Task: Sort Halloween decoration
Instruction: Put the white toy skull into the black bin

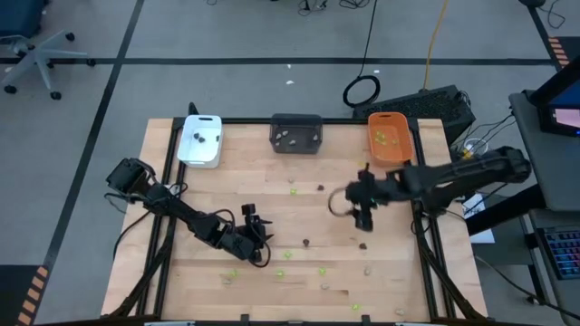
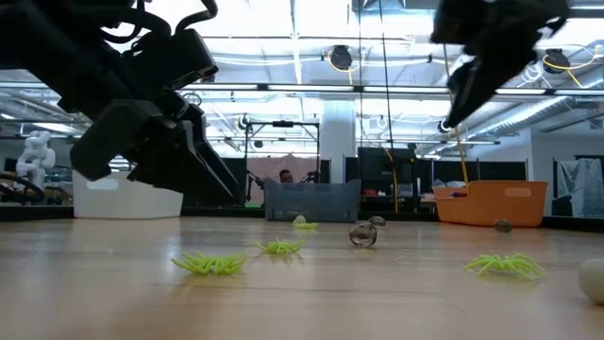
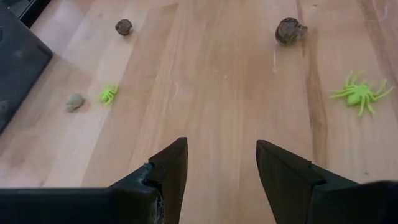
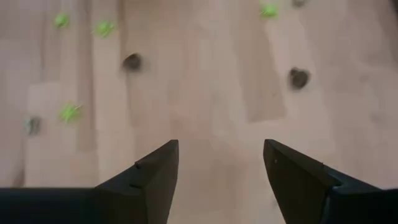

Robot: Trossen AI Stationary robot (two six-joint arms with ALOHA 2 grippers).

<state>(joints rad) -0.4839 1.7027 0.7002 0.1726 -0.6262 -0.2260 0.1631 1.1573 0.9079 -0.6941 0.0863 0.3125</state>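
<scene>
Small Halloween decoration pieces lie scattered on the wooden table [image 1: 208,199]: lime green spiders [image 3: 360,94] [image 2: 209,264], dark brown lumps [image 3: 290,30] [image 4: 299,77] and pale beige ones [image 3: 74,102]. My left gripper [image 1: 261,244] [image 3: 221,149] hovers low over the near-left part of the table, open, with only bare wood between its fingers. My right gripper [image 1: 362,217] [image 4: 221,149] hangs higher over the table's right half, in front of the orange tray [image 1: 391,136]. It is open and holds nothing.
Three trays stand along the far edge: a white one [image 1: 200,140], a dark grey one [image 1: 296,133] and the orange one, each with a few pieces inside. Most loose pieces lie between the two grippers and toward the near edge [image 1: 322,270].
</scene>
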